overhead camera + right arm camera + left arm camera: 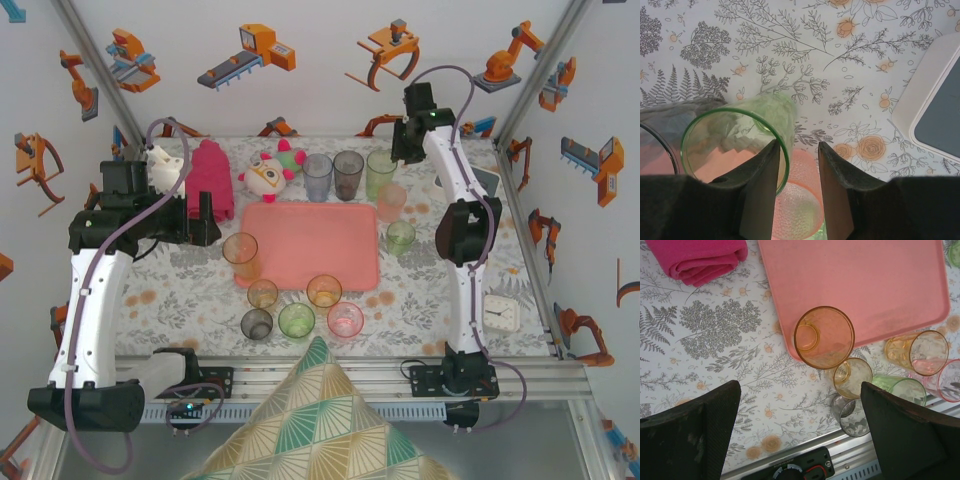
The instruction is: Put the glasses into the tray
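The salmon-pink tray point(310, 245) lies mid-table with a tall amber glass in its front left corner. Three tall glasses, bluish point(317, 177), grey point(348, 175) and green point(381, 172), stand behind it, with a pink one point(391, 202) and a short green one point(401, 237) at its right. Several amber, grey, green and pink glasses point(296, 320) stand along its front. My right gripper point(798, 145) straddles the tall green glass's rim point(735, 145): one finger inside, the other outside and apart from the wall. My left gripper point(800, 440) hangs wide open left of the tall amber glass point(824, 337), holding nothing.
A magenta rolled towel point(208, 180) and a plush toy point(272, 172) lie at the back left. A white-rimmed grey box point(940, 110) sits back right, a white clock point(501, 312) front right. A patterned pillow point(320, 420) rises at the near edge.
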Robot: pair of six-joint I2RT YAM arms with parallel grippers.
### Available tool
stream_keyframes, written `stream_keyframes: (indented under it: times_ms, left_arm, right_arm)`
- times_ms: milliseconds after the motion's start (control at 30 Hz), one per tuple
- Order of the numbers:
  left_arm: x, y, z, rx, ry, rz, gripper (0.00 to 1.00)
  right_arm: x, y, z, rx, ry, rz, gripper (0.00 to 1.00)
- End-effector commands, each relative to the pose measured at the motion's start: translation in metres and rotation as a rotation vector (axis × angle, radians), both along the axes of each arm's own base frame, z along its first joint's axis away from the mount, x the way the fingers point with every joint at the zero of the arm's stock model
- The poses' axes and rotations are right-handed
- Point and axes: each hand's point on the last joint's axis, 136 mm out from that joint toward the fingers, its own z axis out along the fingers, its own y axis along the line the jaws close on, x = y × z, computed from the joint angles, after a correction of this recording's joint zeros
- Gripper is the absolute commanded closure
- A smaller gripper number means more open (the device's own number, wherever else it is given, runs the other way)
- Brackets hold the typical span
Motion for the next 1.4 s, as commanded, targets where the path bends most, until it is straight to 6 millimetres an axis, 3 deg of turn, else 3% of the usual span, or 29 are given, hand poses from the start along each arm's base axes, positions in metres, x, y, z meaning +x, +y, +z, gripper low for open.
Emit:
stream_keyframes:
  times_ms: [0,467,833,1167,1367]
  left_arm:
    - [0.001,-0.002,-0.001,-0.008,0.001,0.000,0.03]
    - [0.000,-0.003,-0.006,-0.007,0.010,-0.002,0.03]
    - [0.003,-0.003,-0.010,-0.006,0.018,-0.003,0.03]
    - [0.003,-0.003,-0.007,-0.006,0.010,-0.002,0.03]
    - [0.005,-0.001,-0.005,0.009,0.003,0.006,0.03]
  right_arm:
    - [0.002,-0.003,0.000,-0.011,0.002,0.012,0.64]
    - [0.005,-0.003,-0.010,-0.020,0.022,0.021,0.72]
    - [0.005,-0.003,-0.012,-0.025,0.025,0.026,0.85]
    - [0.008,-0.004,0.005,-0.032,-0.015,0.026,0.95]
    - [0.011,-0.011,0.035,-0.054,-0.084,0.007,0.95]
